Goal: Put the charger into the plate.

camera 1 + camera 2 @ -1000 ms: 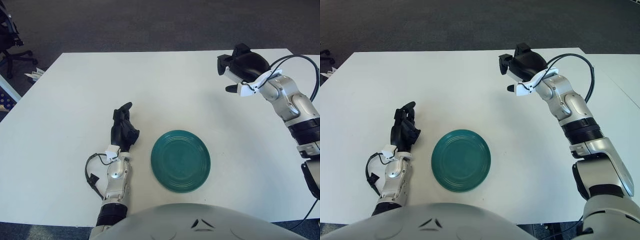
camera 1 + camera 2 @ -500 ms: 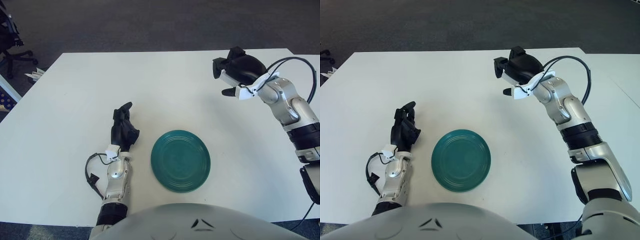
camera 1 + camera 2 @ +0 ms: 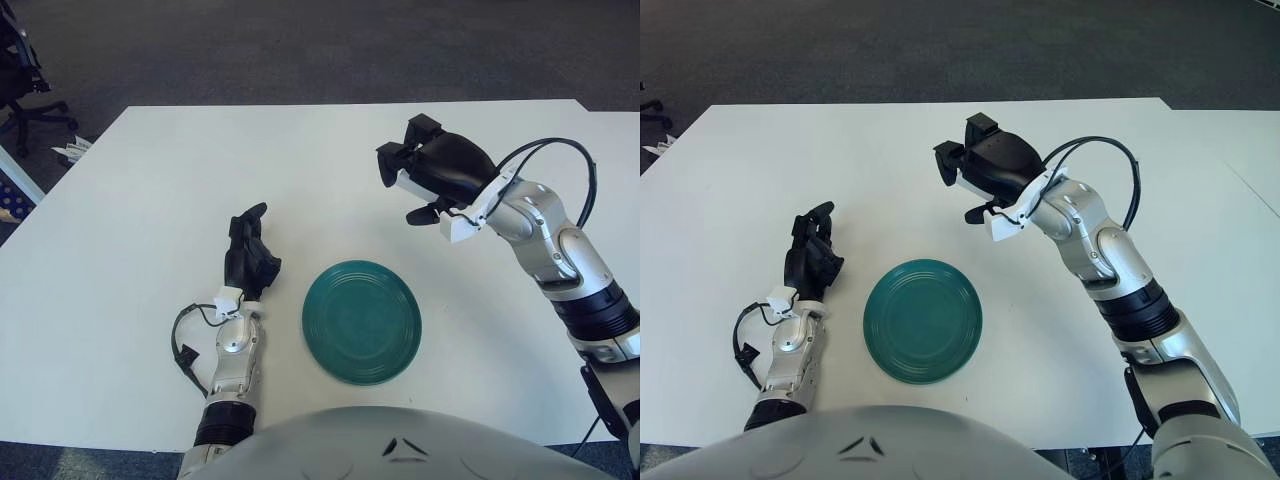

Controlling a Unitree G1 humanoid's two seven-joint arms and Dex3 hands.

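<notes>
White surface carrying a green plate, set empty near the robot to receive the load. Right hand raised beyond the plate, fingers curled around a whitish item, presumably the charger, largely hidden. Left hand idle left of the plate, fingers loosely bent.

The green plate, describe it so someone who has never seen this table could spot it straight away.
Start at the white table and look to its near edge, just in front of the robot's body. The green plate lies flat there, right of the left hand and nearer than the raised right hand. It is the only round, teal, ringed dish, and nothing lies in it.
</notes>
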